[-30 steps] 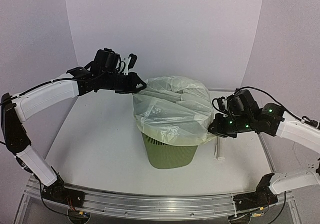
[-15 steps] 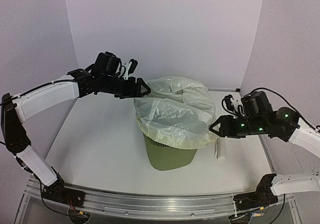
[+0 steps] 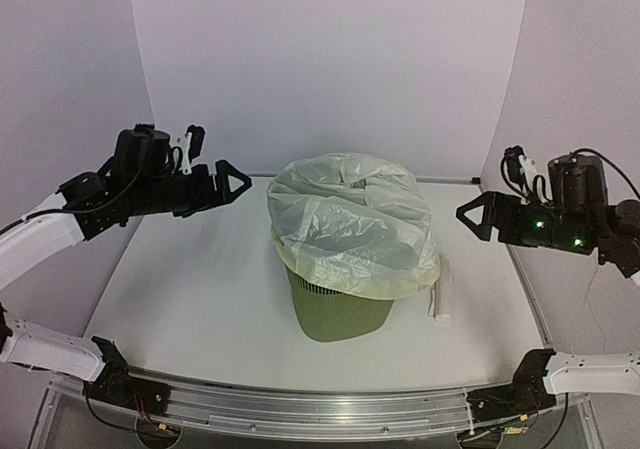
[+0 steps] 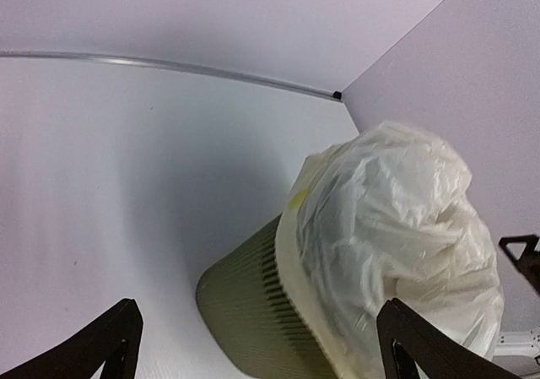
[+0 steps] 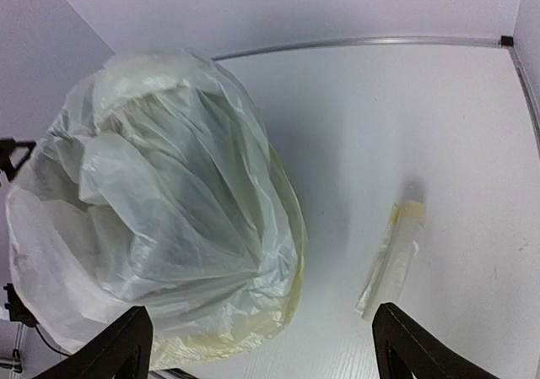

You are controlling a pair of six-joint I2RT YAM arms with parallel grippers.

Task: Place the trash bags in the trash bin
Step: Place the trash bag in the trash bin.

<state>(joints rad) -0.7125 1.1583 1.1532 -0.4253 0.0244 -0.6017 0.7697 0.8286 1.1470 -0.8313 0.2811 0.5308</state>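
Observation:
The olive-green trash bin (image 3: 338,311) stands upright in the middle of the table. The pale translucent trash bag (image 3: 350,221) covers its top and hangs crumpled down its upper sides. In the left wrist view the bag (image 4: 396,227) covers the bin's rim above the slatted wall (image 4: 249,307). In the right wrist view the bag (image 5: 160,202) hides the bin entirely. My left gripper (image 3: 240,181) hovers open to the left of the bag, clear of it, with nothing between its fingers (image 4: 118,337). My right gripper (image 3: 472,215) hovers open to the right, also apart from the bag.
A narrow folded strip of plastic (image 3: 440,297) lies on the table just right of the bin, also in the right wrist view (image 5: 390,259). Purple walls close in the back and both sides. A metal rail (image 3: 300,399) runs along the near edge.
Both grippers were shut on the bag's edge at the bin's sides. They have opened, let go and drawn back outward and upward. The bag stays over the bin.

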